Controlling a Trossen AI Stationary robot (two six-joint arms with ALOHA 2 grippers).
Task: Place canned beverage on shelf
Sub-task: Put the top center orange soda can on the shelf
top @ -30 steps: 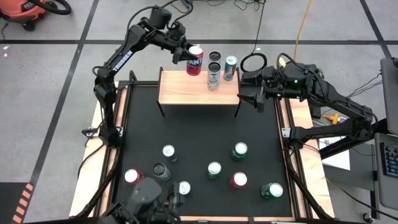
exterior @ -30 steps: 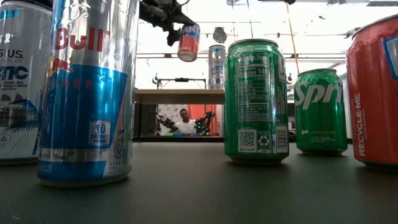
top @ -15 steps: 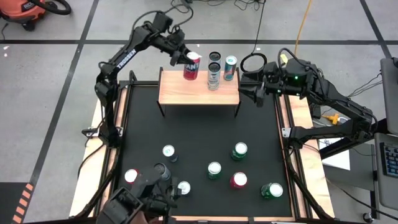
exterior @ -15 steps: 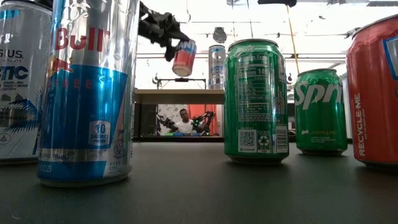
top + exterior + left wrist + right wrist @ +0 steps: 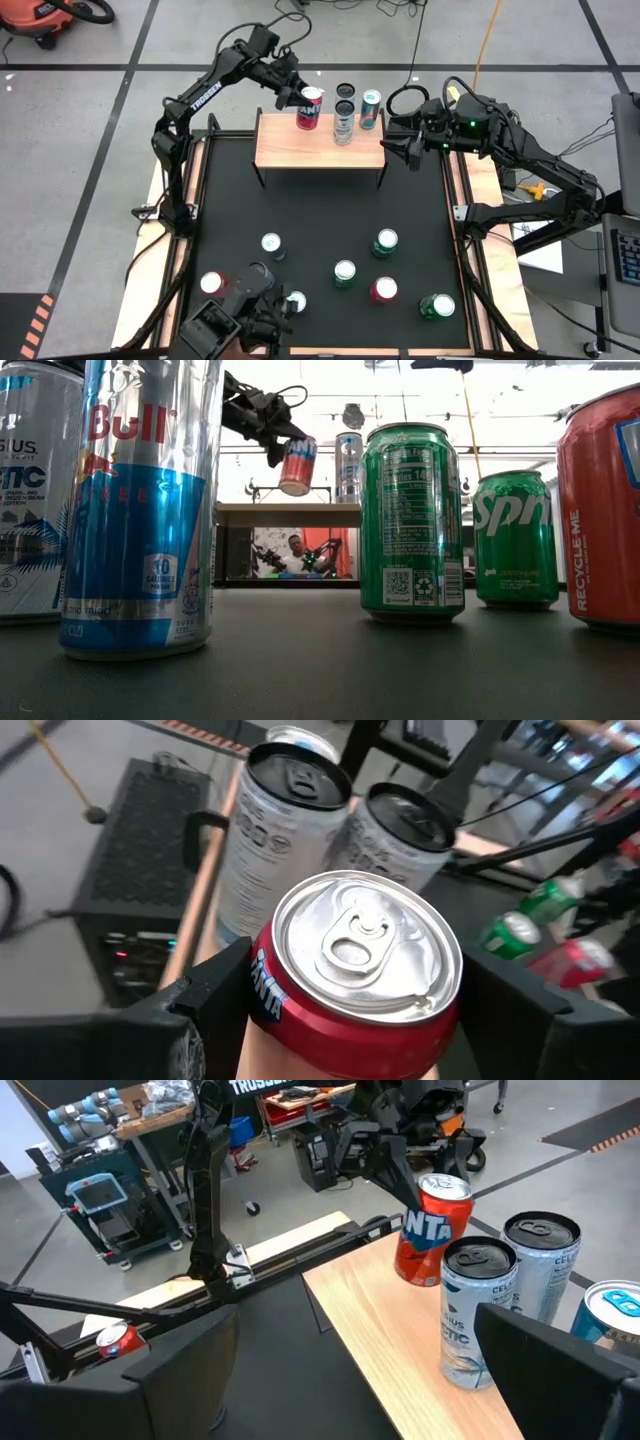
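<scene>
Change since earlier: I see the red Fanta can (image 5: 309,108) lower than a second ago and nearer the shelf board, the left arm having brought it down; right arm unchanged.
Left gripper (image 5: 297,97): over the shelf's far left corner, fingers (image 5: 215,995) clamped on both sides of the red Fanta can.
Red Fanta can: tilted, just above the shelf (image 5: 300,150); from the low view I cannot tell whether its base touches the wood.
Shelf contents: two tall silver Celsius cans (image 5: 343,122) and a teal can (image 5: 370,109) along the far edge, just beside the held can.
Right gripper (image 5: 397,150): at the shelf's right end, fingers (image 5: 175,1370) spread wide, empty.
Desk (image 5: 320,220): black; more cans (image 5: 345,273) stand along the near side.
</scene>
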